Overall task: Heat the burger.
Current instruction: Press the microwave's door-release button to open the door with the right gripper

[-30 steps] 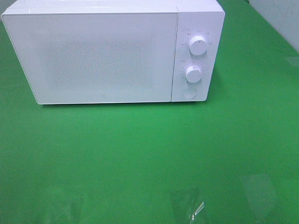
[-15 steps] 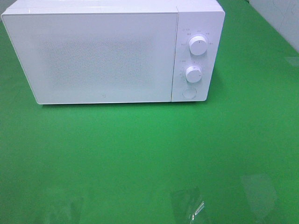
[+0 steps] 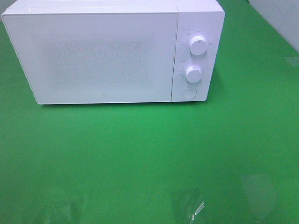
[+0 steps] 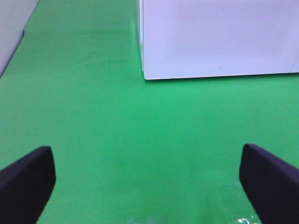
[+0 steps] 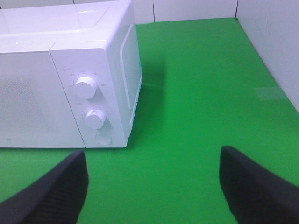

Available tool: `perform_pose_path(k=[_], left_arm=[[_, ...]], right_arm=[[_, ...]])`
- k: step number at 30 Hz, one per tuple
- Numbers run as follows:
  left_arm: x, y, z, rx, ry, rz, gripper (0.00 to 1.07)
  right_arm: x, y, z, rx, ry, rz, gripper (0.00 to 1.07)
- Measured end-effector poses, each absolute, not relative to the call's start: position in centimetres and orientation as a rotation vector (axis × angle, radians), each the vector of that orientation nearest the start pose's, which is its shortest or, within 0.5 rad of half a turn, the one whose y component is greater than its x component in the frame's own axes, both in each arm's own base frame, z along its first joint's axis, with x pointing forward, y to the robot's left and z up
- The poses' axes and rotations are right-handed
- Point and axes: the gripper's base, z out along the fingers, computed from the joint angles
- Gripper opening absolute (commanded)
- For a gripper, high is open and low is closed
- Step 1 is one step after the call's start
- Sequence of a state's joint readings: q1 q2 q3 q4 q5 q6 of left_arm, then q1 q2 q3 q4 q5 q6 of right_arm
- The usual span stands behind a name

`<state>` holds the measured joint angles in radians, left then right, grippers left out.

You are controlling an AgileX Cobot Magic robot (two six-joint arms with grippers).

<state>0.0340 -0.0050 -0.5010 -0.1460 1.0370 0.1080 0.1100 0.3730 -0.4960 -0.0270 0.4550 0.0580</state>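
Two claws, both spread wide and holding nothing: your left claw and right claw hang over the green counter. Only your right claw has shifted in the last second (so the task hasn't advanced). The burger shows in no view, and the microwave stands door shut. You have open room all along its front, with a wall edging the right side.

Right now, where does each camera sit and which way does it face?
Exterior high: high, looks down on microwave and green table; no robot shows.
Left wrist: on left arm, low, faces microwave door; open left end effector shows.
Right wrist: on right arm, faces knobs; open right end effector shows.
Shared: all see the microwave.
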Motion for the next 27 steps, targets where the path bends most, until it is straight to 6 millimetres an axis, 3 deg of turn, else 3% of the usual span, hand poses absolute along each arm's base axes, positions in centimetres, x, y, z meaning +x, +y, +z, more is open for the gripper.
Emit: perform_pose_path(k=[3, 10, 12, 27], left_arm=[[-0.5, -1.2, 28.0, 0.079, 2.006, -0.083, 1.00], [-0.5, -1.2, 28.0, 0.079, 2.006, -0.083, 1.00], [-0.5, -1.2, 28.0, 0.079, 2.006, -0.083, 1.00], [-0.5, -1.2, 28.0, 0.079, 2.006, -0.083, 1.00]], right_arm=[[9.9, 1.0, 30.6, -0.063, 1.813, 0.092, 0.76], [12.4, 1.3, 29.8, -0.061, 1.811, 0.101, 0.76], [14.4, 1.6, 28.9, -0.058, 1.811, 0.108, 0.76], [20.5, 2.4, 26.2, -0.063, 1.763, 0.122, 0.76]])
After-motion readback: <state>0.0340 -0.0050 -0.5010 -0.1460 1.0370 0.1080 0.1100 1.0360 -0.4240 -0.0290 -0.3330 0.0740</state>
